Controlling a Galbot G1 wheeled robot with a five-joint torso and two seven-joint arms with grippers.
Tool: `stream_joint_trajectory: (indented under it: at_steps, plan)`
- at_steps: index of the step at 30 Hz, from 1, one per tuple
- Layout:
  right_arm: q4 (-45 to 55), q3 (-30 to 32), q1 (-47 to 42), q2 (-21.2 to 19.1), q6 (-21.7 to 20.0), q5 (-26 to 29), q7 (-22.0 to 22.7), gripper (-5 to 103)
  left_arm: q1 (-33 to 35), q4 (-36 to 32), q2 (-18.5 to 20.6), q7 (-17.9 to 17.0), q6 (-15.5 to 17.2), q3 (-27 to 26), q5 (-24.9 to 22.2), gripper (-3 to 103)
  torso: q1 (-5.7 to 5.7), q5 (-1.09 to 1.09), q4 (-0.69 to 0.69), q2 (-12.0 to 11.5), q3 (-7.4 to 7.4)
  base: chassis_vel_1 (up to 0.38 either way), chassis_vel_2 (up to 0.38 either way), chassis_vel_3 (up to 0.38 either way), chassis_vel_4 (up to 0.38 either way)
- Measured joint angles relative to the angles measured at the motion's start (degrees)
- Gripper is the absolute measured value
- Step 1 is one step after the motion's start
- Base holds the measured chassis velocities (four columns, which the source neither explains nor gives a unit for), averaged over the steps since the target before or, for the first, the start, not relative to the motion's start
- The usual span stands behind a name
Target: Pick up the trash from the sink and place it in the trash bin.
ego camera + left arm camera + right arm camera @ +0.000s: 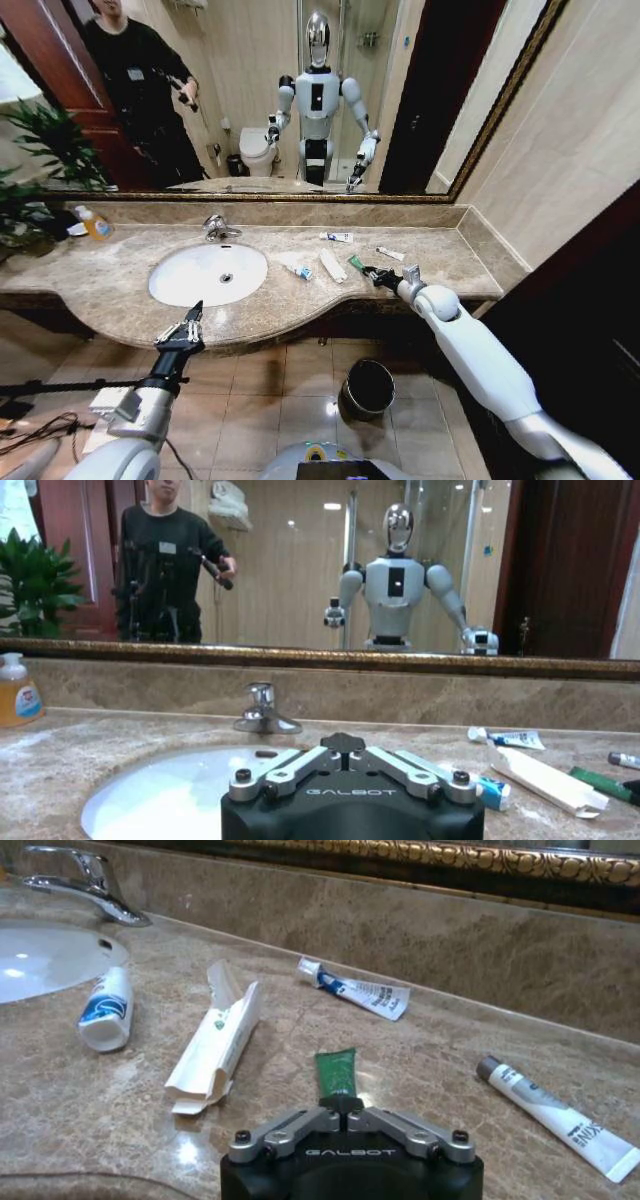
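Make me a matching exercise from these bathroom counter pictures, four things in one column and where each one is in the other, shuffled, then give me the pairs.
Things:
1. green tube
2. trash bin
3. bottle of orange liquid
4. left hand

Places:
A. on the floor below the countertop
B. in the right hand, on the counter
C. in front of the sink, at the counter edge
D. far left of the counter, by the plant

Pairs: 1-B, 2-A, 3-D, 4-C
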Motion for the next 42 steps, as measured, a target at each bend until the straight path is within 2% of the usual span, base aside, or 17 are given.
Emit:
stream_joint_trajectory:
  at_steps: [13, 16, 21, 23, 24, 25, 27, 28, 30, 32, 33, 35, 36, 37, 38, 40, 42]
  plan:
    - [2.30, 0.35, -0.59, -0.69, -0.20, 3.81, 2.63, -2, 0.00, 0.00, 0.00, 0.00, 0.00, 0.00, 0.00, 0, 0.00, 0.00, 0.00, 0.00, 0.00, 0.000, 0.000, 0.000, 0.000]
    - [1.19, 0.27, -0.48, -0.62, 0.02, 3.76, 1.71, 14, 0.00, 0.00, 0.00, 0.00, 0.00, 0.00, 0.00, 0, 0.00, 0.00, 0.00, 0.00, 0.00, 0.000, 0.000, 0.000, 0.000]
    - [-0.02, 0.41, -0.27, -0.45, 0.76, 3.44, -0.45, 24, 0.00, 0.00, 0.00, 0.00, 0.00, 0.00, 0.00, 0, 0.00, 0.00, 0.00, 0.00, 0.00, 0.000, 0.000, 0.000, 0.000]
    - [-1.25, 0.45, -0.04, -0.32, 0.95, 2.80, -1.06, 46, 0.00, 0.00, 0.00, 0.00, 0.00, 0.00, 0.00, 0, 0.00, 0.00, 0.00, 0.00, 0.00, 0.000, 0.000, 0.000, 0.000]
    - [-1.34, 0.44, -0.04, -0.30, 0.98, 2.67, -1.11, 51, 0.00, 0.00, 0.00, 0.00, 0.00, 0.00, 0.00, 0, 0.00, 0.00, 0.00, 0.00, 0.00, 0.000, 0.000, 0.000, 0.000]
    - [-1.34, 0.44, -0.04, -0.30, 0.98, 2.67, -1.11, 51, 0.00, 0.00, 0.00, 0.00, 0.00, 0.00, 0.00, 0, 0.00, 0.00, 0.00, 0.00, 0.00, 0.000, 0.000, 0.000, 0.000]
    - [-1.56, 0.40, -0.05, -0.25, 1.06, 2.44, -1.16, 63, 0.00, 0.00, 0.00, 0.00, 0.00, 0.00, 0.00, 0, 0.00, 0.00, 0.00, 0.00, 0.00, 0.000, 0.000, 0.000, 0.000]
    - [-1.58, 0.36, -0.05, -0.23, 1.06, 2.36, -1.17, 63, 0.00, 0.00, 0.00, 0.00, 0.00, 0.00, 0.00, 0, 0.00, -0.01, 0.00, 0.00, 0.00, 0.000, 0.000, 0.000, 0.000]
    - [-1.65, 0.26, -0.05, -0.13, 1.07, 2.04, -1.17, 73, 0.00, 0.00, 0.00, 0.00, 0.00, 0.00, 0.00, 0, 0.00, 0.00, 0.00, 0.00, 0.00, 0.000, 0.000, 0.000, 0.000]
    - [-1.71, 0.20, -0.05, -0.05, 1.08, 1.83, -1.20, 79, 0.00, 0.00, 0.00, 0.00, 0.00, 0.00, 0.00, 0, 0.00, 0.00, 0.00, 0.00, 0.00, 0.000, 0.000, 0.000, 0.000]
    - [-1.79, 0.13, -0.05, 0.06, 1.11, 1.64, -1.22, 76, 0.00, 0.00, 0.00, 0.00, 0.00, 0.00, 0.00, 0, 0.00, -0.01, 0.00, 0.00, 0.00, 0.000, 0.000, 0.000, 0.000]
    - [-1.83, 0.10, -0.04, 0.11, 1.15, 1.56, -1.23, 76, 0.00, 0.00, 0.00, 0.00, 0.00, 0.00, 0.00, 0, 0.00, -0.01, 0.00, 0.00, 0.00, 0.000, 0.000, 0.000, 0.000]
    - [-2.03, 0.00, 0.01, 0.33, 1.23, 1.30, -1.23, 65, 0.00, 0.00, 0.00, 0.00, 0.00, 0.00, 0.00, 0, 0.00, 0.00, 0.00, 0.00, 0.00, 0.000, 0.000, 0.000, 0.000]
    - [-2.09, -0.02, 0.03, 0.37, 1.24, 1.24, -1.23, 65, 0.00, 0.00, 0.00, 0.00, 0.00, 0.00, 0.00, 0, 0.00, 0.00, 0.00, 0.00, 0.00, 0.000, 0.000, 0.000, 0.000]
    - [-2.26, -0.12, 0.12, 0.49, 1.33, 1.07, -1.24, 54, 0.00, 0.00, 0.00, 0.00, 0.00, 0.00, 0.00, 0, 0.00, 0.00, 0.00, 0.00, 0.00, 0.000, 0.000, 0.000, 0.000]
    - [-2.34, -0.17, 0.19, 0.53, 1.40, 0.99, -1.23, 54, 0.00, 0.00, 0.00, 0.00, 0.00, 0.00, 0.00, 0, 0.00, -0.01, 0.00, 0.00, 0.00, 0.000, 0.000, 0.000, 0.000]
    - [-2.48, -0.24, 0.27, 0.60, 1.58, 0.93, -1.23, 43, 0.00, 0.00, 0.00, 0.00, 0.00, 0.00, 0.00, 0, 0.00, 0.00, 0.00, 0.00, 0.00, 0.000, 0.000, 0.000, 0.000]
